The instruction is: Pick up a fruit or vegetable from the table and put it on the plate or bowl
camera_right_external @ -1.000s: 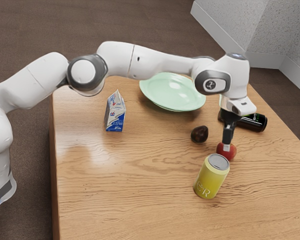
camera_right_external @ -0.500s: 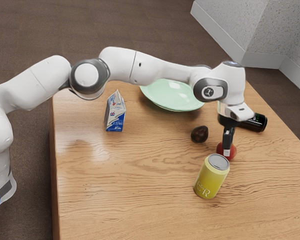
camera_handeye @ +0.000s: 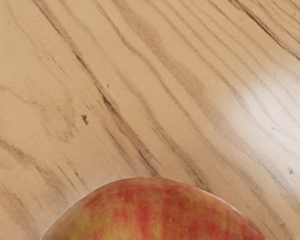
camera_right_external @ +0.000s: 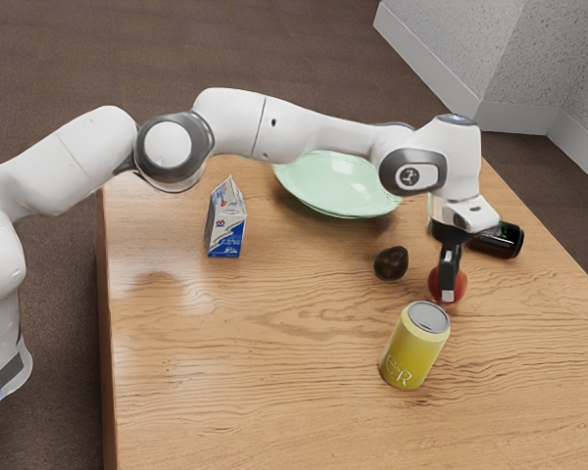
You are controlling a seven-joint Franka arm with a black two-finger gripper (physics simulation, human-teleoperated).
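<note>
My gripper (camera_right_external: 448,278) is shut on a red apple (camera_right_external: 455,285), held just above the wooden table (camera_right_external: 255,333) between the yellow can and the dark bottle. In the wrist view the red-and-yellow apple (camera_handeye: 150,212) sits right under my hand, with bare table wood (camera_handeye: 140,90) beyond it. The pale green plate (camera_right_external: 338,181) lies at the table's far side, behind the gripper and toward the exterior view's left. A dark brown avocado-like fruit (camera_right_external: 391,262) rests on the table just left of the apple.
A yellow can (camera_right_external: 414,345) stands close in front of the apple. A dark bottle (camera_right_external: 497,239) lies on its side behind the gripper. A blue-and-white milk carton (camera_right_external: 225,218) stands toward the exterior view's left. The table's edge runs along the exterior view's right.
The gripper has risen a little and taken the apple up off the table with it. The other objects have not moved.
</note>
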